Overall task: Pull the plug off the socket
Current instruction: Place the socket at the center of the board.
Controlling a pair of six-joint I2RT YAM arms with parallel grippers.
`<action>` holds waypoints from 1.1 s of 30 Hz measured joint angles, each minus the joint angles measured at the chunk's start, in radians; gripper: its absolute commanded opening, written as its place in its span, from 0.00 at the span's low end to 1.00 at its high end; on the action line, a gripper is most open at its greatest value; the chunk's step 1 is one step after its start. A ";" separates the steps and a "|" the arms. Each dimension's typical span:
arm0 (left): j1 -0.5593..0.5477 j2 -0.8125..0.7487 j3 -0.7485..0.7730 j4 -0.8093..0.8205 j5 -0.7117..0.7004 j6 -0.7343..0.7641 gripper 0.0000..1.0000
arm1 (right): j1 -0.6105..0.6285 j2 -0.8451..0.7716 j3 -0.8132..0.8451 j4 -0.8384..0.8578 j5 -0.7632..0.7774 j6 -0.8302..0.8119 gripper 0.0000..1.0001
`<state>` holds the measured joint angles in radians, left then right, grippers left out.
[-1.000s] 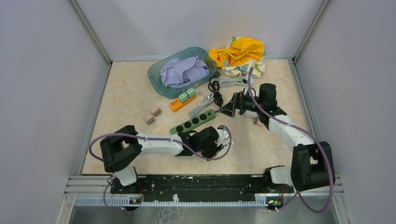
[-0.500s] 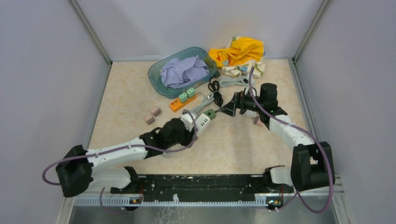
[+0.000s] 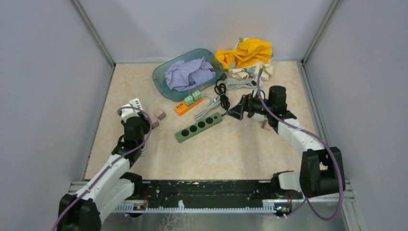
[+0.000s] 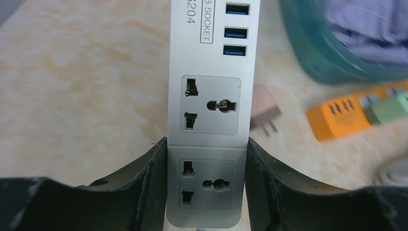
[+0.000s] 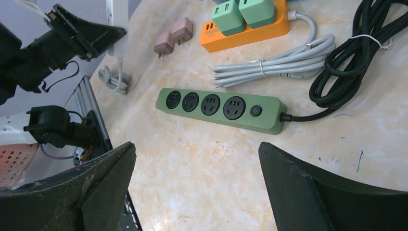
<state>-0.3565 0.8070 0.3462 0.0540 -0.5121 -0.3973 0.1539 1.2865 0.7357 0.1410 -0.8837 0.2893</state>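
Note:
My left gripper (image 4: pixel 207 144) is shut on the near end of a white socket strip (image 4: pixel 210 72) with USB ports, held above the table at the far left (image 3: pixel 131 105). Both outlets that show on it are empty. An orange socket strip (image 3: pixel 186 106) (image 5: pixel 250 31) lies in front of the basin with two green plugs (image 3: pixel 192 97) (image 5: pixel 243 12) seated in it. My right gripper (image 3: pixel 235 111) (image 5: pixel 196 147) hangs open over bare table, just right of a green socket strip (image 3: pixel 198 127) (image 5: pixel 221 109).
Pink plugs (image 3: pixel 159 115) (image 5: pixel 173 36) lie loose beside the left arm. A teal basin (image 3: pixel 161 77) of purple cloth and yellow cloth (image 3: pixel 248 52) sit at the back. A grey cable bundle (image 5: pixel 274 62) and black cable (image 5: pixel 356 62) lie by the green strip.
The left arm has swung from the front middle of the table across to the far left, carrying the white strip. The right arm has not moved.

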 measured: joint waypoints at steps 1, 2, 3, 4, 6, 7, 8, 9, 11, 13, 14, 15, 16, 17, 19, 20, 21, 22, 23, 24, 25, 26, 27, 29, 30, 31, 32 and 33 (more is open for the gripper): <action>0.050 0.014 0.000 0.011 -0.008 -0.013 0.06 | 0.000 -0.002 0.000 0.000 0.000 0.000 0.99; 0.093 0.035 0.000 0.024 -0.015 -0.026 0.06 | 0.000 -0.004 0.000 0.000 0.000 0.001 0.99; 0.135 0.066 0.000 0.039 -0.021 -0.041 0.06 | 0.000 -0.005 0.000 0.000 -0.001 0.001 0.99; 0.166 0.100 0.002 0.051 -0.024 -0.057 0.06 | 0.000 -0.006 0.000 0.000 -0.001 0.001 0.99; 0.229 0.196 0.016 0.060 -0.023 -0.092 0.06 | 0.000 -0.008 0.000 0.001 -0.001 0.002 0.99; 0.250 0.240 0.024 0.061 -0.020 -0.108 0.06 | 0.000 -0.009 0.000 0.001 -0.001 0.002 0.99; 0.272 0.287 0.035 0.061 -0.016 -0.124 0.06 | 0.000 -0.010 0.000 0.001 -0.001 0.002 0.99; 0.296 0.337 0.051 0.060 -0.010 -0.142 0.06 | 0.000 -0.010 0.000 0.001 -0.001 0.002 0.99; 0.329 0.416 0.085 0.055 0.001 -0.174 0.11 | 0.000 -0.010 0.000 0.002 -0.001 0.002 0.99; 0.350 0.477 0.126 0.042 0.008 -0.203 0.23 | 0.000 -0.010 0.000 0.002 -0.001 0.002 0.99; 0.356 0.496 0.144 0.035 0.009 -0.216 0.26 | 0.000 -0.010 0.000 0.002 -0.001 0.002 0.99; 0.362 0.512 0.163 0.025 0.010 -0.230 0.29 | 0.000 -0.010 0.000 0.002 -0.001 0.002 0.99; 0.367 0.524 0.177 0.018 0.013 -0.242 0.32 | 0.000 -0.010 0.000 0.002 -0.001 0.002 0.99; 0.370 0.534 0.190 0.013 0.018 -0.255 0.34 | 0.000 -0.010 0.000 0.002 -0.001 0.002 0.99; 0.376 0.551 0.205 0.006 0.029 -0.280 0.42 | 0.000 -0.010 0.000 0.002 -0.001 0.002 0.99; 0.379 0.558 0.211 -0.005 0.033 -0.294 0.45 | 0.000 -0.010 0.000 0.002 -0.001 0.002 0.99; 0.381 0.563 0.216 -0.018 0.035 -0.307 0.49 | 0.000 -0.010 0.000 0.002 -0.001 0.002 0.99; 0.384 0.570 0.223 -0.034 0.038 -0.320 0.54 | 0.000 -0.010 0.000 0.002 -0.001 0.002 0.99; 0.387 0.580 0.233 -0.058 0.042 -0.336 0.58 | -0.001 -0.010 0.000 0.002 -0.001 0.002 0.99; 0.388 0.587 0.241 -0.072 0.044 -0.347 0.62 | -0.002 -0.010 0.000 0.002 -0.001 0.002 0.99; 0.388 0.594 0.249 -0.091 0.046 -0.357 0.66 | -0.004 -0.010 0.000 0.002 -0.001 0.002 0.99; 0.389 0.596 0.254 -0.105 0.050 -0.367 0.69 | -0.005 -0.010 0.000 0.003 -0.001 0.002 0.99; 0.389 0.596 0.259 -0.118 0.053 -0.375 0.72 | -0.007 -0.010 0.000 0.003 -0.001 0.002 0.99; 0.390 0.591 0.264 -0.129 0.060 -0.388 0.85 | -0.008 -0.010 0.000 0.004 -0.001 0.002 0.99; 0.391 0.583 0.264 -0.135 0.065 -0.393 0.92 | -0.008 -0.010 0.000 0.005 -0.001 0.002 0.99; 0.391 0.570 0.264 -0.145 0.070 -0.396 0.98 | -0.008 -0.010 0.000 0.005 -0.001 0.002 0.99; 0.392 0.555 0.264 -0.151 0.074 -0.395 0.99 | -0.009 -0.010 0.000 0.005 -0.001 0.002 0.99; 0.392 0.537 0.264 -0.154 0.078 -0.399 1.00 | -0.009 -0.011 0.000 0.005 -0.001 0.002 0.99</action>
<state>0.0353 1.3445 0.6102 -0.1001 -0.4339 -0.7959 0.1452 1.2758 0.7357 0.1455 -0.8845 0.2913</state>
